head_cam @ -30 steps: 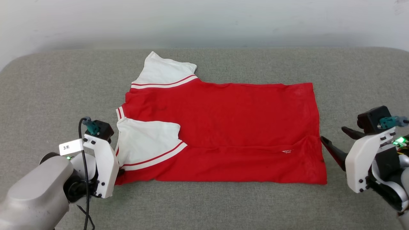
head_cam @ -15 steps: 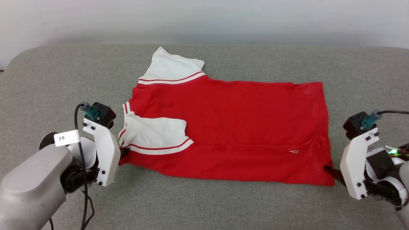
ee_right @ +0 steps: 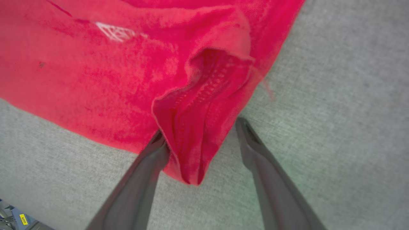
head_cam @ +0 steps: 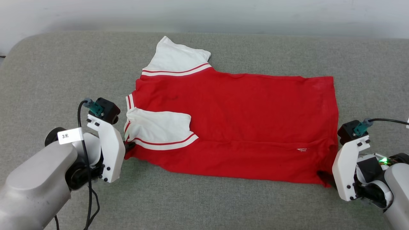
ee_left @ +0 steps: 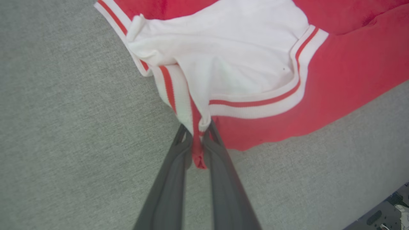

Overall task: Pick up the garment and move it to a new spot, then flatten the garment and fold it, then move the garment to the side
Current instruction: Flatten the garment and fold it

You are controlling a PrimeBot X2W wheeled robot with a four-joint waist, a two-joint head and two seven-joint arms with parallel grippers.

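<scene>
On grey cushion (head_cam: 64, 64): left gripper (ee_left: 198, 127) pinching shirt (head_cam: 239, 121) sleeve corner, right gripper (ee_right: 201, 127) wide around hem corner, likely readying two-corner fold.

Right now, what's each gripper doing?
Left gripper: shut on the garment near its folded sleeve.
Right gripper: open, hem corner between its jaws.

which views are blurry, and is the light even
Head view: sharp, evenly lit, faint shadow beneath the garment. Left wrist view: left gripper soft near the lens. Right wrist view: red fabric smeared, right gripper soft-edged.
</scene>
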